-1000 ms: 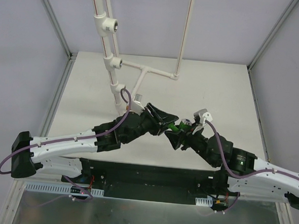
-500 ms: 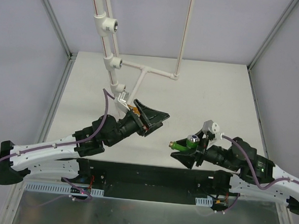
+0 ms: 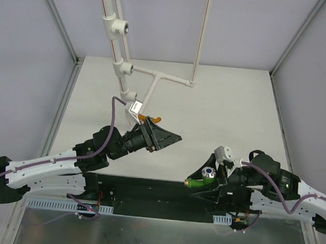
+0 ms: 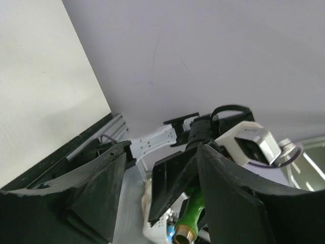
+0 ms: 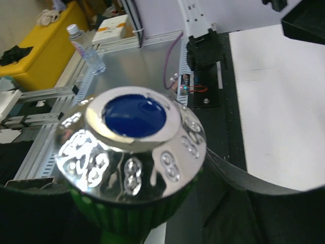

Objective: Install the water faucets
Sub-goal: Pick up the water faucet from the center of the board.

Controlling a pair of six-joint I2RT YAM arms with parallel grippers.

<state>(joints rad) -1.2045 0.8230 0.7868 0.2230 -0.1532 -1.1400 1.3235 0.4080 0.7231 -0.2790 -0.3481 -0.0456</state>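
Observation:
The green water faucet point(image 3: 200, 181) sits in my right gripper point(image 3: 204, 178), which is shut on it high over the table's near edge. Its silver cap with a blue centre point(image 5: 134, 134) fills the right wrist view. My left gripper point(image 3: 170, 136) is open and empty, hanging mid-table and pointing right. In the left wrist view the green faucet point(image 4: 195, 211) and its brass end show between my own fingers point(image 4: 91, 193). A bit of the orange faucet point(image 3: 152, 119) peeks out behind the left gripper, near the lowest pipe fitting; the rest is hidden.
A white pipe frame point(image 3: 155, 74) rises from the back of the table point(image 3: 230, 104), with tee fittings point(image 3: 118, 26) facing forward at several heights. Metal frame posts point(image 3: 68, 44) stand at the back corners. The black base rail point(image 3: 148, 187) runs along the near edge.
The left gripper let go of the green faucet, opened and drew back to the left. The right arm pulled the green faucet down toward the near edge.

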